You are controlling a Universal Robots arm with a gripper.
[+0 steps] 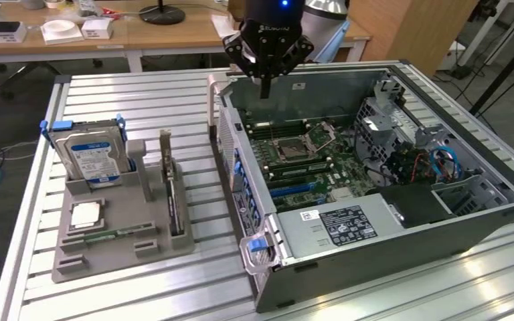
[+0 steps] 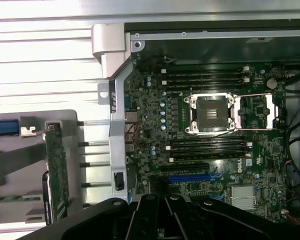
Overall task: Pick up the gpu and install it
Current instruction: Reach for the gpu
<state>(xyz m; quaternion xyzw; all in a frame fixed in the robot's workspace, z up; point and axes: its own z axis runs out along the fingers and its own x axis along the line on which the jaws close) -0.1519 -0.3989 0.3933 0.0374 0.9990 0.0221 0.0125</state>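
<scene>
One claw is all you have here. In the exterior view your gripper [image 1: 266, 89] hangs over the far rim of the open computer case [image 1: 480, 214], fingers pressed together on nothing. The gpu [image 1: 173, 200] is well apart from it, out on the slatted table [image 1: 105, 93]. It stands on its long edge in a slot of the grey tray [image 1: 118, 259] on the exterior view's left, between the case wall and the upright hard drive [image 1: 92, 157]. A memory stick [image 1: 114, 234] stands on its long edge near the tray's front.

In the wrist view you look down into the case at the motherboard [image 2: 155, 115], with the processor socket [image 2: 212, 115] bare and a blue expansion slot [image 2: 187, 177] close to the claw's dark body. Beside the case the card shows edge-on in its tray slot, a thin green strip with a silver bracket at one end.

Judge the card as light and stiff but fragile. It is a thin board with exposed components, and it will not forgive a squeeze or a twist. Your best hold looks to be across its thickness on the free upper edge, about mid-length so it hangs level. Keep clear of the contact edge seated in the tray. The faces are narrow and smooth, so an off-centre hold could let it pivot.
</scene>
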